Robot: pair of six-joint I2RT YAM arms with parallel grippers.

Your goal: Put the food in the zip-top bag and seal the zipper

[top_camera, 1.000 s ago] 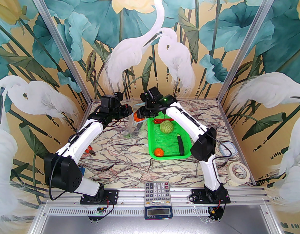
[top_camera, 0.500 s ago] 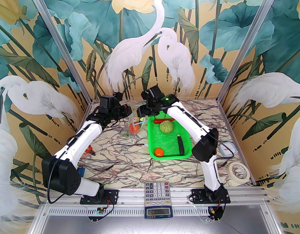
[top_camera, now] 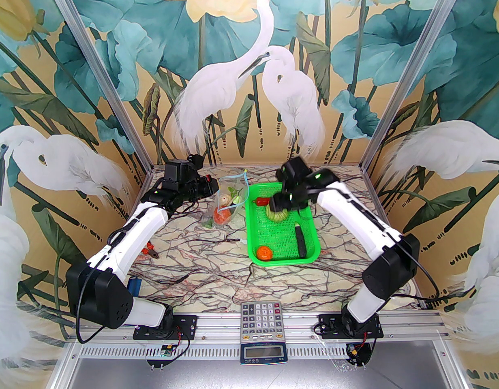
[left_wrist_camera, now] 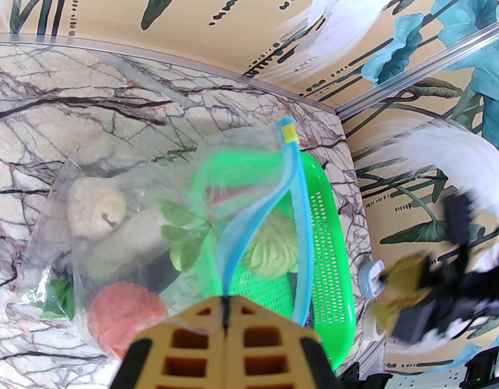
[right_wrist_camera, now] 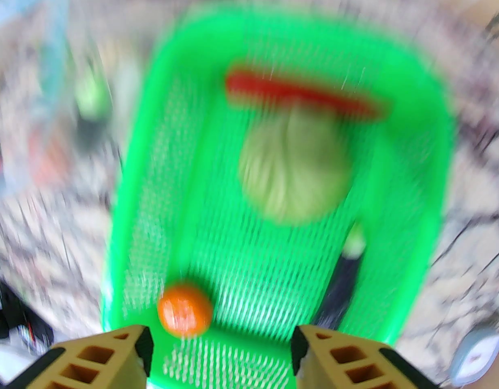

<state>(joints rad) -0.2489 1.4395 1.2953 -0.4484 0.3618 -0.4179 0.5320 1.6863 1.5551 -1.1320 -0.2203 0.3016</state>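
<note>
The zip-top bag (top_camera: pixel 227 201) hangs from my left gripper (left_wrist_camera: pixel 225 304), just left of the basket's (top_camera: pixel 255 233) far end, with a bagged tomato (top_camera: pixel 221 216) and the bulb (top_camera: pixel 225 198) inside. My right gripper (right_wrist_camera: pixel 221 340) hangs over the basket. In it the chili (top_camera: pixel 260 201) lies farthest back, the cabbage (top_camera: pixel 275 214) just before it, the eggplant (top_camera: pixel 301 241) at right, a loose tomato (top_camera: pixel 264 253) near-left.
</note>
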